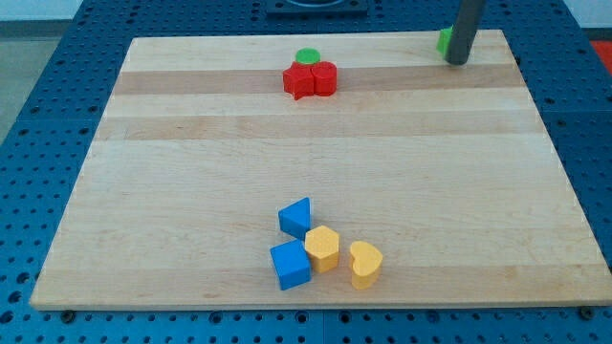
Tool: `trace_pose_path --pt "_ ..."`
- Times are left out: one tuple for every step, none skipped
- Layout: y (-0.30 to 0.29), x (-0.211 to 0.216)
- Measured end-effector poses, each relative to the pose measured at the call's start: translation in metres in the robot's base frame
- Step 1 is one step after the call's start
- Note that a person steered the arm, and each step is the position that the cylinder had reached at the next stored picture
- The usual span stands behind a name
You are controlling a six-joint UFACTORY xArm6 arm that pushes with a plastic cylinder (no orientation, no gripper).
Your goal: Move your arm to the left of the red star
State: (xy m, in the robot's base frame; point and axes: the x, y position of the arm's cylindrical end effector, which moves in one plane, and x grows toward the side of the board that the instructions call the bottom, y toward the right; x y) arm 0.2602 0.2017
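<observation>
Tip: my tip (458, 62) rests on the wooden board (191, 191) near the view's top right corner; it is a bare rod, nothing to spread or pinch.
Green block at the tip: a green block (445, 40) sits touching or just beside the rod on its left, mostly hidden, so I can't make out the shape.
Red star: the red star (299, 82) lies near the view's top centre, touching a red cylinder (324, 78), with a green cylinder (307, 56) just behind them.
Risk one: a straight sweep leftward would likely shove the hidden green block along.
Risk two: the same line meets the red cylinder first and would knock the star away.
Safer way: probably swinging below the cluster, then stopping left of the star.
Bottom group: the blue and yellow blocks lie well apart, no concern.
</observation>
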Motion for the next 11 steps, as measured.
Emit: trace_pose_path --pt "-0.038 0.028" --pt "-0.088 0.087" --pt "-0.152 0.122" --pt "-0.215 0.151" --pt "-0.293 0.155" --pt "-0.345 0.146" --pt "-0.334 0.084" --pt "-0.321 0.07" --pt "-0.282 0.044" --pt "-0.263 0.045" --pt "-0.216 0.042"
